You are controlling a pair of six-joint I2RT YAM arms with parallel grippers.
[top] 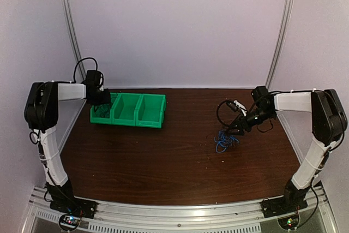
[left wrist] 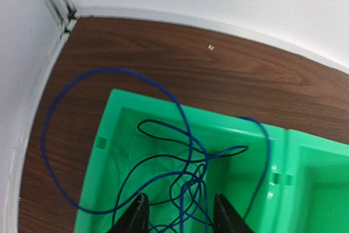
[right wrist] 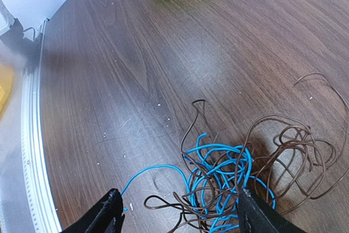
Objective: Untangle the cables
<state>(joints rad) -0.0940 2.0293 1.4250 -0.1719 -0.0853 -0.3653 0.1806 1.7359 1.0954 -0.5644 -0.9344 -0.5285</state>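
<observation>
**Desk:** Item one, nearest us?

**Me:** Right claw [right wrist: 180, 214]: jaws wide, gripping nothing, hanging just above the cables [right wrist: 229, 181]. These are a loose tangle of blue and dark strands. They lie on the tabletop [top: 163, 162] toward its right edge, about midway between the near and far edges.

**Desk:** Item two?

**Me:** Green bin [left wrist: 106, 140], toward the far left corner. Its end compartment, nearest the left edge, holds further wires [left wrist: 191, 175], blue and black. One blue loop [left wrist: 43, 135] spills over the wall onto the wood.

**Desk:** The claw there?

**Me:** Left claw [left wrist: 180, 216]: jaws part open above that compartment. Wires run through the gap, and I see nothing pinched.

**Desk:** Step in hand?

**Me:** I judge a drop-off at the bin and a fresh pick on the right. That pick calls for closing on one outer strand, not the knot, then drawing it out slowly.
</observation>
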